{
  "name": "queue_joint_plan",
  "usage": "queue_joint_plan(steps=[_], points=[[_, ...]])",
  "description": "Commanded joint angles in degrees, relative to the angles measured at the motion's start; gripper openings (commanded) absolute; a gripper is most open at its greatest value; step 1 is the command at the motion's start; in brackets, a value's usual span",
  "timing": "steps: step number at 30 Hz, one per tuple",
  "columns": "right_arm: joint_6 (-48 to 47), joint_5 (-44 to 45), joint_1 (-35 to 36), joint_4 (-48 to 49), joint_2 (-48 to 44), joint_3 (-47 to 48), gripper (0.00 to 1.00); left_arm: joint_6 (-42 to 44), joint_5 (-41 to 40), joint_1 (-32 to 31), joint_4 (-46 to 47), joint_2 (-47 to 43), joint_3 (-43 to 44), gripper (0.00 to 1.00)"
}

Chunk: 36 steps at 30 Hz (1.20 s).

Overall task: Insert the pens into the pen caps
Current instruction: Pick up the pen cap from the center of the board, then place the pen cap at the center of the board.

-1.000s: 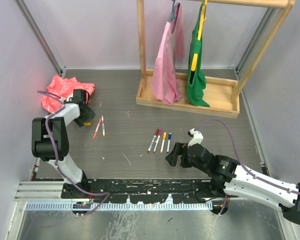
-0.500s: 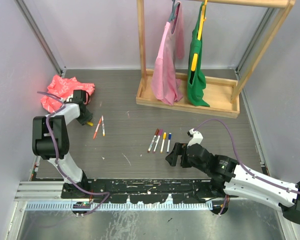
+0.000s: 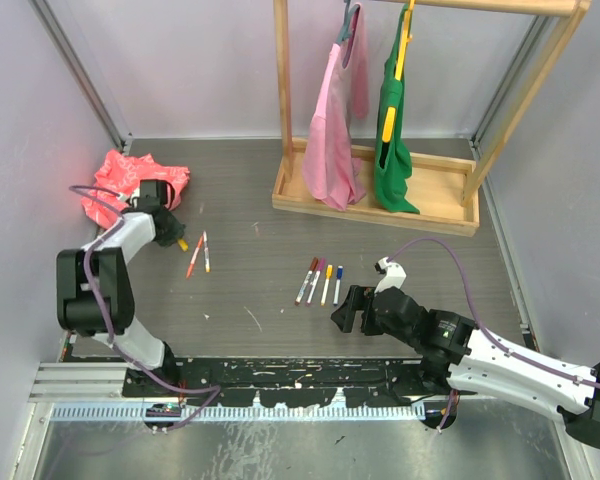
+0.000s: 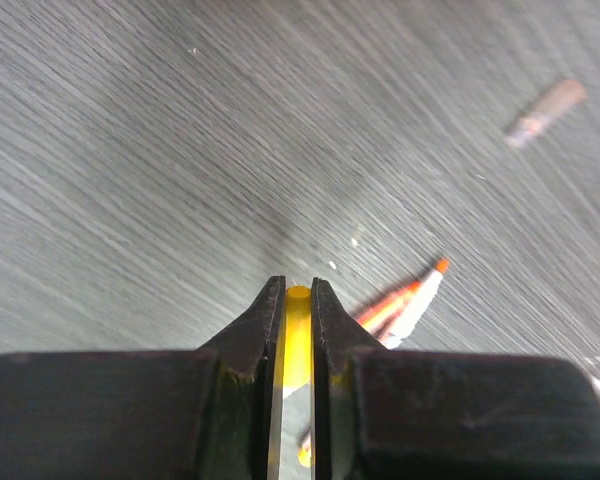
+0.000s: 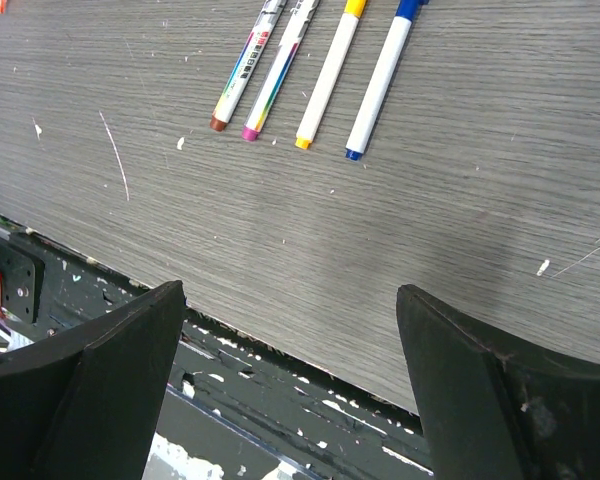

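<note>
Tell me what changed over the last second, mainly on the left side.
The left hand closed on the yellow cap, and that arm's elbow shifted slightly left. The right hand stayed open near the four pens; those and the two pens by the left hand did not move.

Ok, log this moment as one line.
left jaws: shut on yellow cap | right jaws: open, near four pens | two more pens by left jaws

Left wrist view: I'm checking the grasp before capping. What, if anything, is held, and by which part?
The left gripper grips a yellow cap by its sides, lengthwise between shut jaws. The right gripper holds nothing.
</note>
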Motion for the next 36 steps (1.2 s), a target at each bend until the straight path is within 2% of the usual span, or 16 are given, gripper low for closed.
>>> queue_joint_plan(steps=[1, 5, 9, 15, 19, 27, 36], points=[[-0.12, 1.37, -0.18, 0.37, -0.41, 1.28, 0.92, 1.75, 3.88, -1.76, 2.3, -10.3, -1.71, 0.05], [-0.71, 1.7, -0.18, 0.2, 0.0, 2.14, 0.92, 2.43, 4.14, -8.43, 0.85, -16.87, -3.39, 0.05], [-0.86, 2.01, -0.2, 0.13, 0.6, 2.55, 0.92, 1.29, 3.21, -20.8, -0.06, -20.17, -5.57, 0.05], [-0.68, 2.17, -0.17, 0.06, 0.36, 2.64, 0.92, -5.15, -1.11, -39.62, 0.06, -18.68, -8.63, 0.05], [-0.45, 2.03, -0.18, -0.08, -0.05, 2.4, 0.92, -7.74, -3.14, -48.21, 2.09, -14.36, -8.95, 0.05], [-0.16, 1.99, -0.18, -0.17, 0.15, 2.27, 0.91, -8.02, -4.23, -56.2, 4.14, -6.37, -5.24, 0.05], [-0.32, 1.47, -0.18, 0.36, 0.9, 2.35, 0.92, -8.02, -5.79, -57.54, 3.7, -2.18, -4.56, 0.06]])
